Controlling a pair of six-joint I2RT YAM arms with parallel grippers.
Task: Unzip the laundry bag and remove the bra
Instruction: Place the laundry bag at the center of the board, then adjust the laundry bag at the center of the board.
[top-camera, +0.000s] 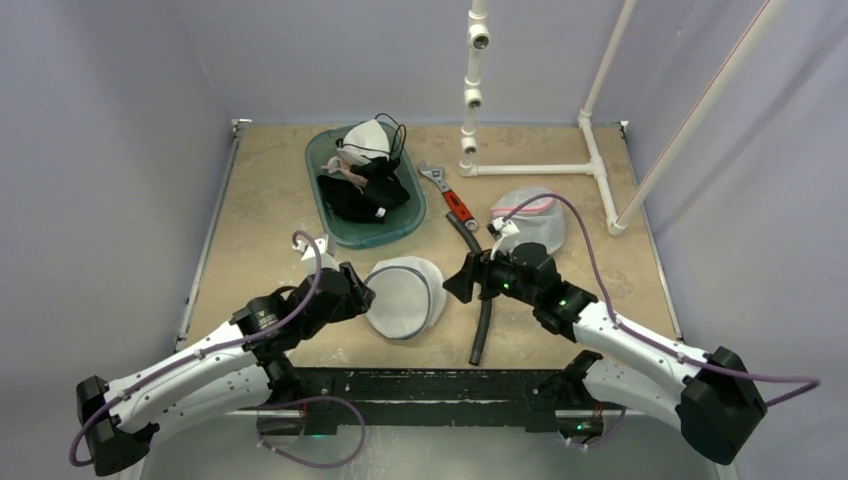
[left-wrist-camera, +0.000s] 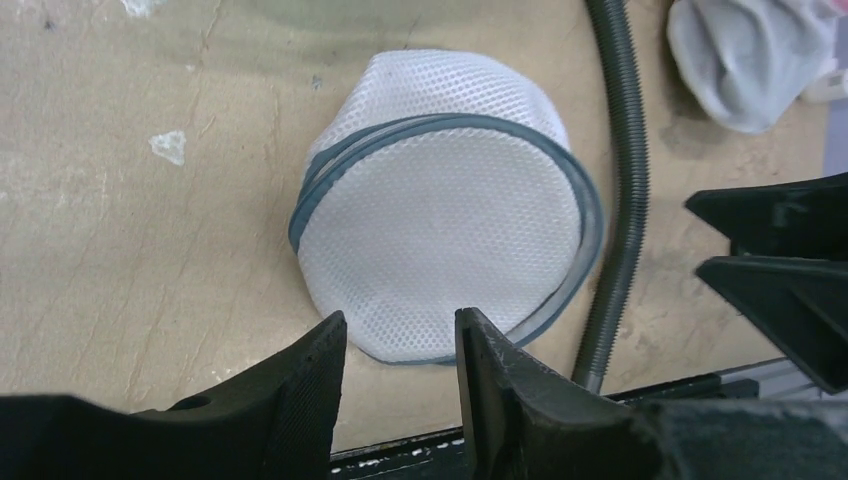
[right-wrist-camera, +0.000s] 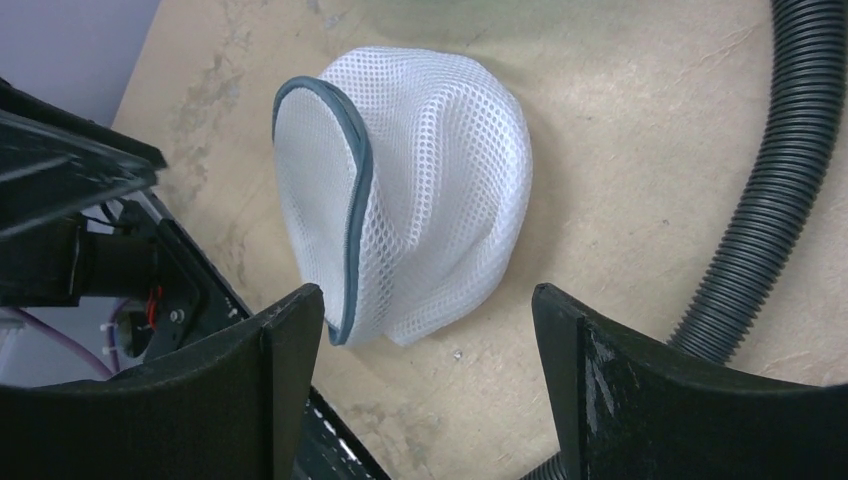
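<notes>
Nearest me, both arms reach in from the front edge of the desk. The left fingers are partly open with a modest gap between them, and nothing is in it. Their tips sit at the near-left edge of the laundry bag, and I cannot tell from the wrist view whether they touch the mesh. The right fingers are spread wide and empty, pointing at the bag from its right side and a little apart from it. The laundry bag lies on the desk between the two, a white mesh pouch with grey trim round its rim. It looks closed from every view I have, and I cannot make out the zip pull or the bra. A black ribbed hose runs along the desk just right of the bag, passing beneath the right wrist. Farther back are a second mesh bag with pink trim, a red-handled wrench, a green tub holding dark and white clothing, and a white pipe frame.
</notes>
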